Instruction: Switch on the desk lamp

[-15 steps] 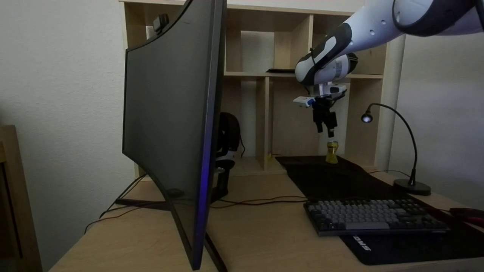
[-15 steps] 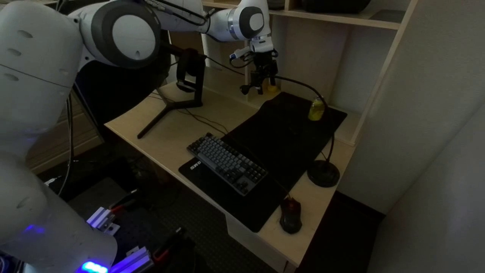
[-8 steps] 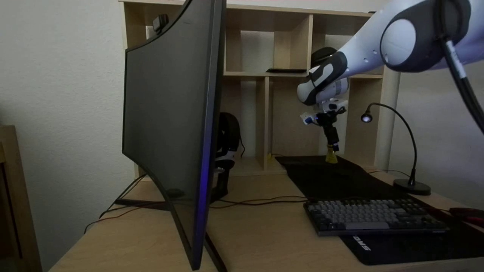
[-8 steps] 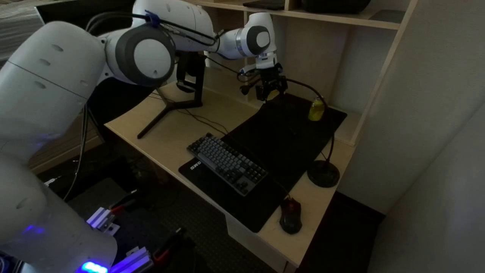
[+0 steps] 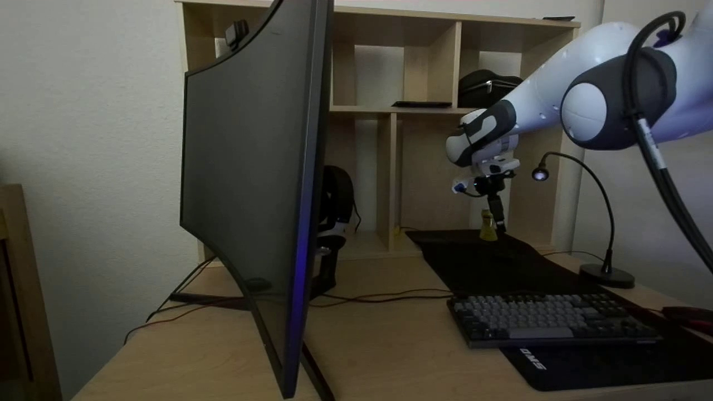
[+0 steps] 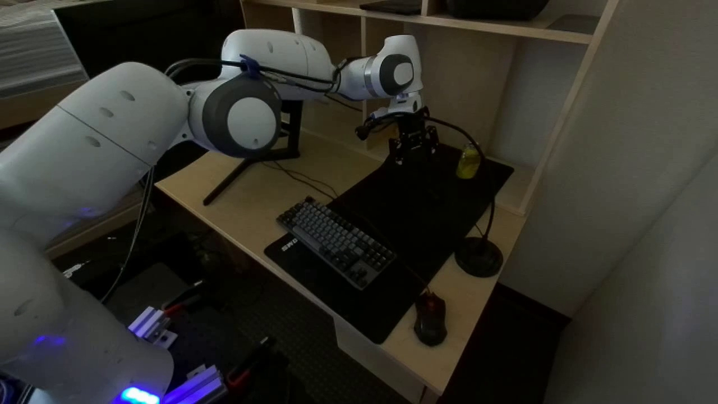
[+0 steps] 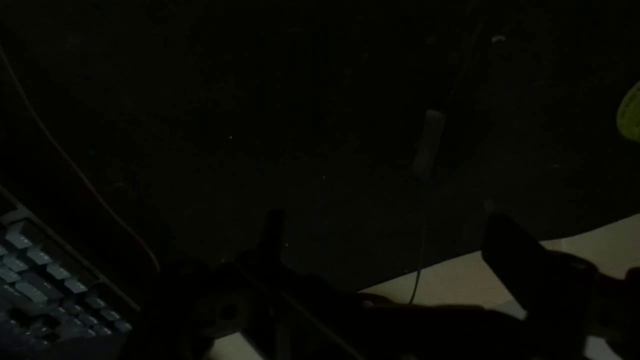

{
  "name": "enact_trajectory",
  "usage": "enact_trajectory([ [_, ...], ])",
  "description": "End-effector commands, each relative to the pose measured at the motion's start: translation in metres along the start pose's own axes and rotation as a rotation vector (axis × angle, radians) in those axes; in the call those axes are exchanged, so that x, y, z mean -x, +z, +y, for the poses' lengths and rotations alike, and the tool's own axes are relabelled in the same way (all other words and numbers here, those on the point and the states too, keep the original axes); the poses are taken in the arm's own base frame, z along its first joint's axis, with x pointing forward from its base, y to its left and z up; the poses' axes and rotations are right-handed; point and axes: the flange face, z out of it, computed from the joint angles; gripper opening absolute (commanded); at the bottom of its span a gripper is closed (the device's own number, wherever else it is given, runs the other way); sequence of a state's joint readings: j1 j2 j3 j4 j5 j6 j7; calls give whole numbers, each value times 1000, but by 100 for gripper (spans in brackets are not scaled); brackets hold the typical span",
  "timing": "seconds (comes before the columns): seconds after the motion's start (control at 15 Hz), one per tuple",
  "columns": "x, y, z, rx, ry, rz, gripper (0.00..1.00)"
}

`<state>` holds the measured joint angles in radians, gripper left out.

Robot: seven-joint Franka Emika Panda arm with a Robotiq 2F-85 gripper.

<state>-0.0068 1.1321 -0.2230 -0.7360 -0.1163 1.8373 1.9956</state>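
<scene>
The claw is set wide: in the wrist view its two dark fingers stand well apart, with black mat showing between the tips. It points downward and hangs above the mat.

The desk lamp stands on the desk, apart from the claw. In an exterior view it is to the claw's right and nearer the camera, its small head higher than the fingertips, with a pale spot on its face. In an exterior view its round base is below and right of the claw, just beside the mat, and the lamp's upper curve crosses the outline of the claw's mount.

Wrist view dim. Out past the fingertips, in line with the gap, a small oblong piece lies on the mat; a thin cord runs from it back between the fingers. It looks like a block fixed on the cord, though the light is too poor to be sure.

Around the claw: keyboard below and left; mouse farther below; yellow container to the right, not touching. In an exterior view, monitor well to the left of the claw, shelf unit behind it.
</scene>
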Motion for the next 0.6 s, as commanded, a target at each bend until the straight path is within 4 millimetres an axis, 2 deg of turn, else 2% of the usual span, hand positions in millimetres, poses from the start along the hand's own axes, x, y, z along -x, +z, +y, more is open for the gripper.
enact_trajectory([
  [0.0,2,14,1,-7,-30,36,100],
  [0.2,1,44,-1,8,-58,13,100],
  [0.53,-1,84,-8,-44,6,-7,100],
])
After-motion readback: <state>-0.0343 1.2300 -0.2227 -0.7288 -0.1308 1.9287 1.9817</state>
